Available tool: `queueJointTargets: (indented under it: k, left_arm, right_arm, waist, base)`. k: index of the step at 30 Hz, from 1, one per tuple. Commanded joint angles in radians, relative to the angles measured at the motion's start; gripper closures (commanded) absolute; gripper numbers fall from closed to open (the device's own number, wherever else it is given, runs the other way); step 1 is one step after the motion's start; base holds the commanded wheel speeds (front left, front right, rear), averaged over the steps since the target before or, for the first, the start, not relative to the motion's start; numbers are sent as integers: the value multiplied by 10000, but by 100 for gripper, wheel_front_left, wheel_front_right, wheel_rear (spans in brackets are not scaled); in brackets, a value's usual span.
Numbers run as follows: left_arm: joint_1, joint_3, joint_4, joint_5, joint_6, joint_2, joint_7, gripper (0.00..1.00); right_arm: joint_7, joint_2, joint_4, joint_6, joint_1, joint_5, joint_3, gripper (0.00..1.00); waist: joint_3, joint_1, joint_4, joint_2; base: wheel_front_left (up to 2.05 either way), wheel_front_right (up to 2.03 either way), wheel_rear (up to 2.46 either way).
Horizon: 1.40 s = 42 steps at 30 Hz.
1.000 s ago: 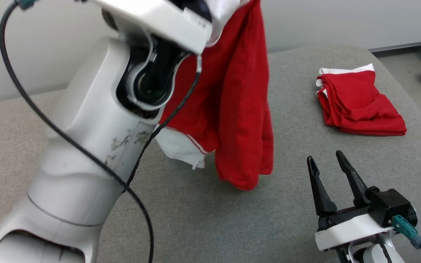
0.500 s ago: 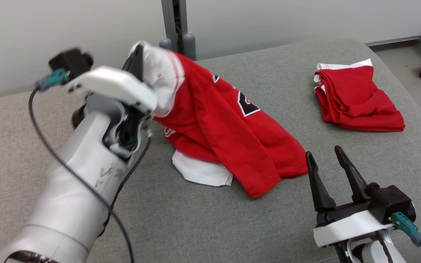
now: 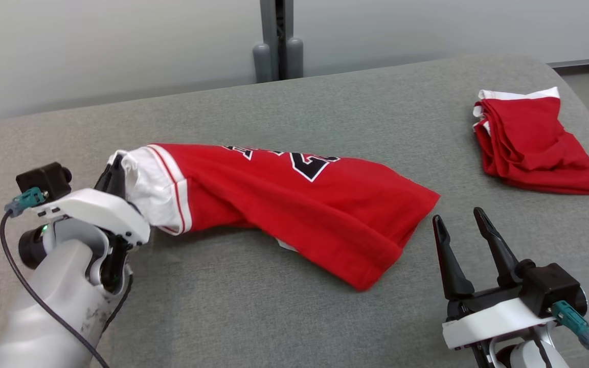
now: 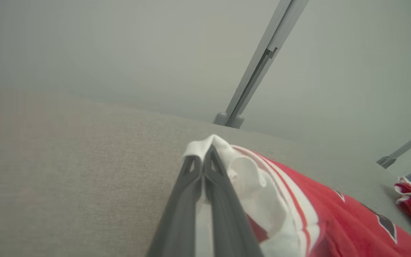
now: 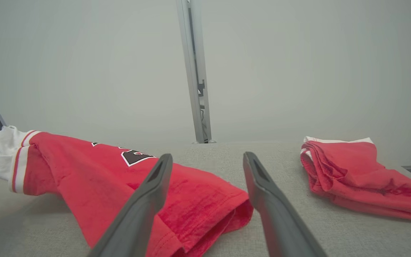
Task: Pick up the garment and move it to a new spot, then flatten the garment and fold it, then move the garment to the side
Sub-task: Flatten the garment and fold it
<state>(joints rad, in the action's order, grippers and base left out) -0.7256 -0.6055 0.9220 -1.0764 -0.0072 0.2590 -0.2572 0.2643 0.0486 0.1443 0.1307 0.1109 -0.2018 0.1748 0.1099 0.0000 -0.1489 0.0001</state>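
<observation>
The garment (image 3: 294,204) is a red jersey with white trim and black lettering, stretched across the middle of the grey padded table (image 3: 253,317). My left gripper (image 3: 114,171) is shut on its white collar end at the left, holding that end slightly raised; the left wrist view shows white cloth (image 4: 248,171) pinched by the closed fingers (image 4: 191,185). My right gripper (image 3: 460,220) stands open at the lower right, just right of the jersey's hem, with nothing between its fingers. In the right wrist view the hem (image 5: 205,210) lies right in front of the open fingers (image 5: 155,182).
A second red garment (image 3: 529,143), folded, lies at the table's far right; it is also in the right wrist view (image 5: 355,171). A grey post (image 3: 276,41) stands against the wall behind the table. The table's front and left are bare.
My left arm has swung down and to the left, laying the hanging jersey out across the table. The camera has shifted a little. The right gripper has stayed put.
</observation>
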Motion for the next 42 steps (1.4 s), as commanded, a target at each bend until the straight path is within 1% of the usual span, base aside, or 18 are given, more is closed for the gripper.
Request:
queueJointTargets:
  k: [1, 5, 6, 7, 8, 9, 13, 14, 15, 19, 22, 26, 29, 33, 36, 39, 40, 42]
  left_arm:
    - [227, -161, -69, 427, 104, 256, -63, 100]
    - [545, -485, -319, 1212, 313, 611, -82, 100]
    - [639, -498, -411, 1339, 368, 670, -85, 97]
    - [739, -519, -483, 1476, 427, 740, -84, 65]
    - [854, -561, -556, 1608, 483, 808, -87, 14]
    - [926, -574, -653, 1766, 584, 884, -87, 0]
    - [1345, -347, -1259, 2178, 954, 1159, -81, 0]
    - [1345, -347, -1259, 2178, 954, 1159, -81, 0]
    - [1476, -207, -1499, 2274, 1099, 1235, -81, 0]
    - [2358, 928, -3033, 2649, 1636, 1440, -81, 0]
    - [3309, 2007, -4519, 3149, 1946, 1324, -81, 0]
    - [4684, 3235, -6353, 4041, 2140, 798, -83, 0]
    - [5655, 3863, -7402, 4771, 2016, 170, -83, 0]
    - [6687, 4449, -8295, 5780, 1654, -641, -82, 0]
    - [7258, 4755, -8506, 6546, 1471, -1153, -82, 0]
    - [7640, 4883, -8451, 7178, 1243, -1492, -82, 0]
    - [7890, 4904, -8361, 7489, 1097, -1676, -83, 0]
    - [8039, 4943, -8321, 7701, 1001, -1811, -83, 0]
  right_arm:
    - [2, 45, -23, 4, -63, 2, 61, 0]
    - [2, 49, -16, 4, -24, 12, 118, 0]
    - [2, 47, -5, 4, -18, 16, 131, 0]
    - [2, 49, 8, 4, -16, 14, 145, 0]
    - [2, 49, 23, 4, -16, 11, 155, 0]
    - [2, 49, 33, 4, -17, 13, 165, 0]
    - [2, 47, 47, 4, -39, -27, 195, 0]
    - [2, 47, 47, 4, -39, -27, 195, 0]
    - [0, 47, 35, 4, -39, -40, 182, 0]
    - [0, 47, 8, 4, -84, -83, 102, 0]
    - [0, 47, -12, 4, -168, -90, 37, 0]
    - [2, 47, -66, 4, -219, -115, 17, 0]
    - [0, 47, -121, 4, -342, -111, 34, 0]
    - [2, 47, -195, 4, -504, -75, 66, 0]
    - [2, 47, -192, 4, -747, -63, 38, 0]
    - [2, 47, -96, 4, -1000, -78, -3, 0]
    - [2, 68, 15, 4, -1206, -118, -45, 0]
    - [0, 104, 113, 4, -1435, -202, -92, 0]
  waist:
    - [45, 0, 160, -1]
    - [79, 0, 290, -1]
    - [81, 0, 313, -1]
    - [80, 0, 327, -1]
    - [77, 0, 335, -1]
    - [73, 0, 340, -1]
    - [47, 0, 308, -1]
    - [47, 0, 308, -1]
    - [33, 0, 294, -1]
    - [-98, 0, 270, -1]
    - [-247, 0, 323, -1]
    - [-432, 0, 399, -1]
    - [-549, 0, 454, -1]
    - [-726, 0, 506, -1]
    - [-880, 0, 556, -1]
    - [-998, 0, 590, -1]
    - [-1070, 0, 606, -1]
    - [-1130, 0, 635, -1]
  base:
    - [0, 0, 0]
    - [0, 0, 0]
    - [0, 0, 0]
    - [0, 0, 0]
    - [0, 0, 0]
    - [0, 0, 0]
    - [0, 0, 0]
    - [0, 0, 0]
    - [0, 0, 0]
    - [0, 0, 0]
    - [0, 0, 0]
    - [0, 0, 0]
    - [0, 0, 0]
    - [0, 0, 0]
    - [0, 0, 0]
    - [0, 0, 0]
    - [0, 0, 0]
    - [0, 0, 0]
